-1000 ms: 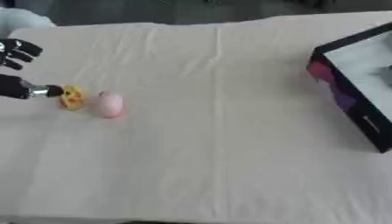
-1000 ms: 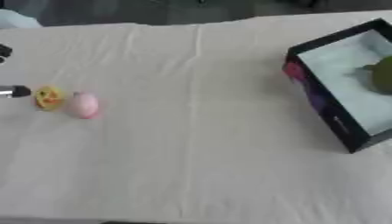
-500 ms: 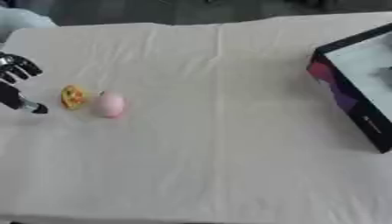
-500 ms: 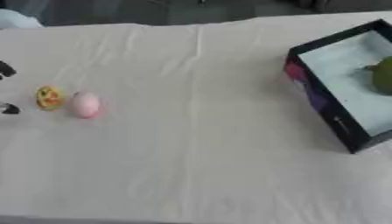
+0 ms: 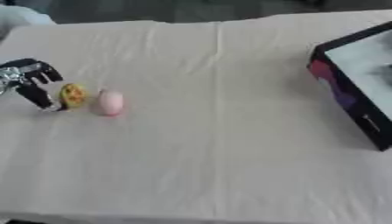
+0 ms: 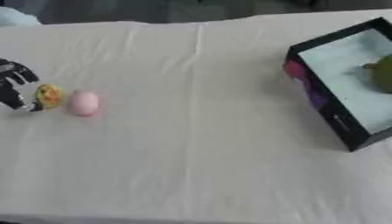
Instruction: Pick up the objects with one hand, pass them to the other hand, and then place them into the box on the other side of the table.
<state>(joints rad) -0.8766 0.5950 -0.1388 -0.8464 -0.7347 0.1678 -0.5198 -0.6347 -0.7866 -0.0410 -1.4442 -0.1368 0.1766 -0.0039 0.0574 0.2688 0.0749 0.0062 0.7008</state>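
The left hand (image 5: 30, 81) has come down and in toward the small yellow thing (image 5: 73, 95) at the left side of the worktop (image 5: 214, 131). A second ago it sat higher, with one fingertip against the yellow thing's left side. Half a second ago it had dropped back a little, apart from it. Now its dark fingers (image 5: 38, 97) reach down to the cloth just beside the yellow thing, touching it or very nearly so; which cannot be told. The fingers are spread and only partly bent, and they hold nothing.

The yellow thing has not moved: it lies on the cloth where it was, with the pink egg-shaped thing (image 5: 111, 102) just to its right, the two close together but apparently not touching. Neither has been lifted.

The box (image 6: 344, 87) stands at the far right of the worktop, well apart from both, with a green thing (image 6: 380, 75) already lying inside it. The right hand shows in neither view.

So the task seems to be at the start of a new pick: the hand is settling its approach on the yellow thing, not yet closing. The grasp, the pass to the other hand and the placing in the box are all still to come.
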